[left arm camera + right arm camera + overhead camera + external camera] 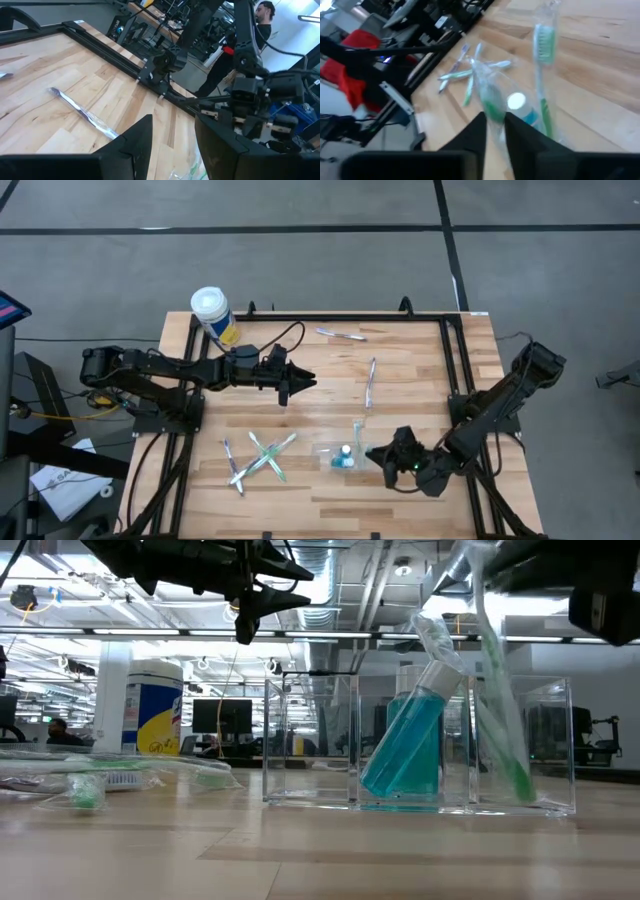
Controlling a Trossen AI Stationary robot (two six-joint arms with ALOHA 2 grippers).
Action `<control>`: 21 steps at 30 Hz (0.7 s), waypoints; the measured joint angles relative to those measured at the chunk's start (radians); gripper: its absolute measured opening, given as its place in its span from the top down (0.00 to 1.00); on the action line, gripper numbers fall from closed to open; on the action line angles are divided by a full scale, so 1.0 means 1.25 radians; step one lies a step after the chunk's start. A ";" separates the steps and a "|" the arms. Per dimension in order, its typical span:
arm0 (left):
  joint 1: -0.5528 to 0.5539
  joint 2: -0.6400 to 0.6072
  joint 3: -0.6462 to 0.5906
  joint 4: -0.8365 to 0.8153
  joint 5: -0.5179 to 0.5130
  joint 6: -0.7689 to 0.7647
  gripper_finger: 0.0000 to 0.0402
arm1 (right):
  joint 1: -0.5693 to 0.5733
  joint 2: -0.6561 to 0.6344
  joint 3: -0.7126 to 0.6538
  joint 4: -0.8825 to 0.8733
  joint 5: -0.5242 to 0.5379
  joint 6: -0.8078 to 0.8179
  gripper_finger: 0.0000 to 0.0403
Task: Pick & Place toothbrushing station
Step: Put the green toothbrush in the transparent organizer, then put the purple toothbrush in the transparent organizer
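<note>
Near the front of the table [420, 370], the clear cup [335, 457] holds a blue tube [345, 455]. The right claw [378, 455] is just beside it, pinching a wrapped green toothbrush [492, 107]. The left claw [305, 383] hangs above mid-table, fingers apart. More toothbrushes [258, 458] lie nearby.

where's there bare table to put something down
Bare wood lies between the canister and the wrapped toothbrush at the far edge. It is crowded near the front: loose toothbrushes, clear cup and right gripper.
</note>
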 joint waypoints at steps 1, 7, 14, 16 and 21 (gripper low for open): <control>0.000 0.000 0.000 -0.001 0.000 0.000 0.64 | 0.000 -0.011 0.000 -0.002 -0.006 -0.005 0.81; 0.001 0.000 0.000 -0.001 0.000 0.000 0.64 | 0.000 -0.067 0.000 0.004 -0.048 -0.067 0.58; 0.001 0.000 0.000 -0.002 0.000 0.014 0.64 | -0.006 -0.168 0.000 0.103 -0.052 -0.248 0.47; 0.001 0.000 0.000 -0.005 0.000 0.028 0.64 | -0.016 -0.200 0.000 0.105 -0.052 -0.287 0.47; 0.008 0.000 0.000 -0.007 0.000 0.045 0.64 | -0.049 -0.270 0.000 0.102 -0.052 -0.364 0.50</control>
